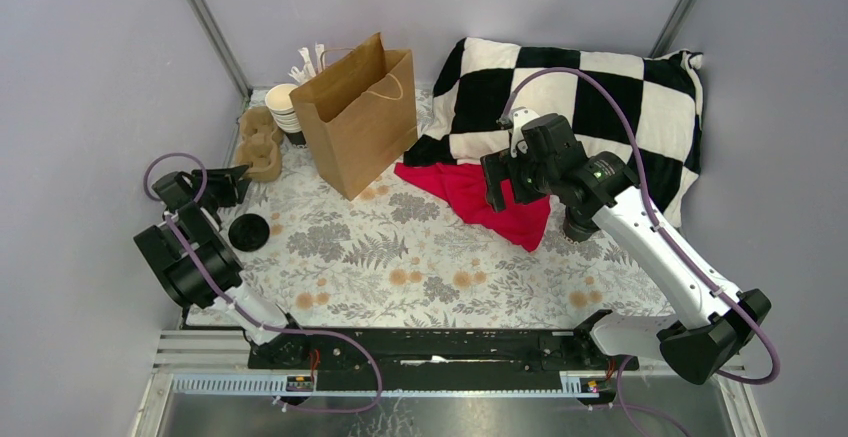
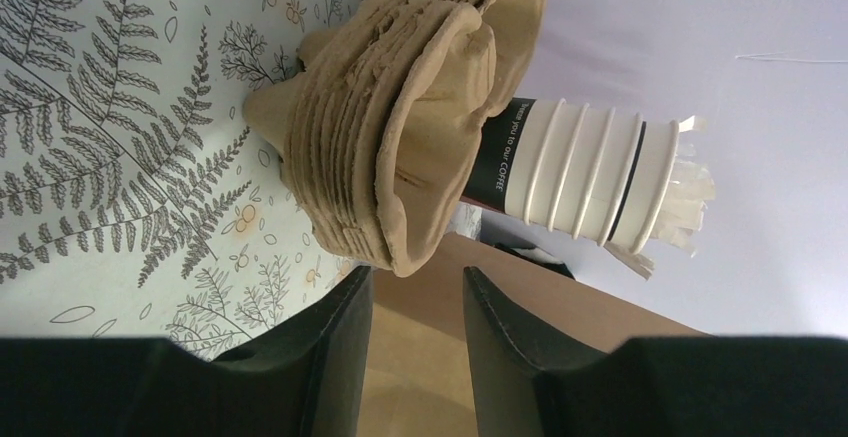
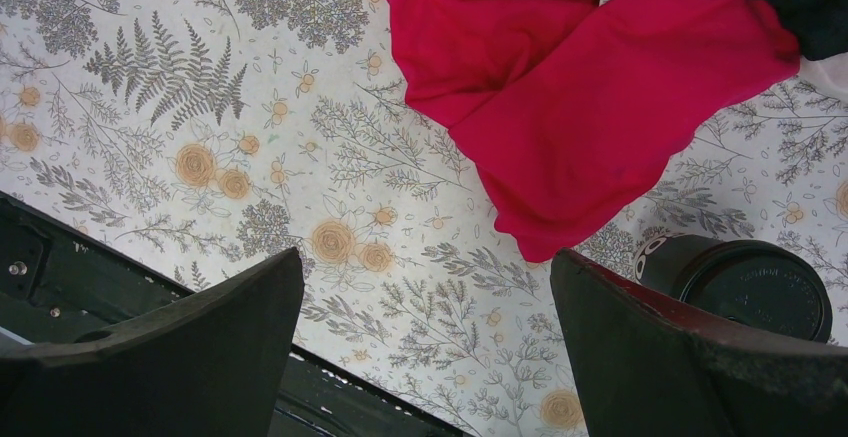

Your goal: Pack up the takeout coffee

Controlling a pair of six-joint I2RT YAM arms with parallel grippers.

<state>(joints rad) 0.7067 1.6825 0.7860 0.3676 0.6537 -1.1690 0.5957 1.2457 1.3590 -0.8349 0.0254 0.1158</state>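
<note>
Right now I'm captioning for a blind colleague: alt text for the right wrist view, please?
The right end effector hangs open above a floral tablecloth, dark fingers spread wide. A crumpled red cloth lies ahead, and the lidded takeout coffee sits at the lower right.

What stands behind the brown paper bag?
A stack of lidless cups and some white sticks show at the left edge of the brown paper bag. It covers whatever stands directly behind it.
</note>
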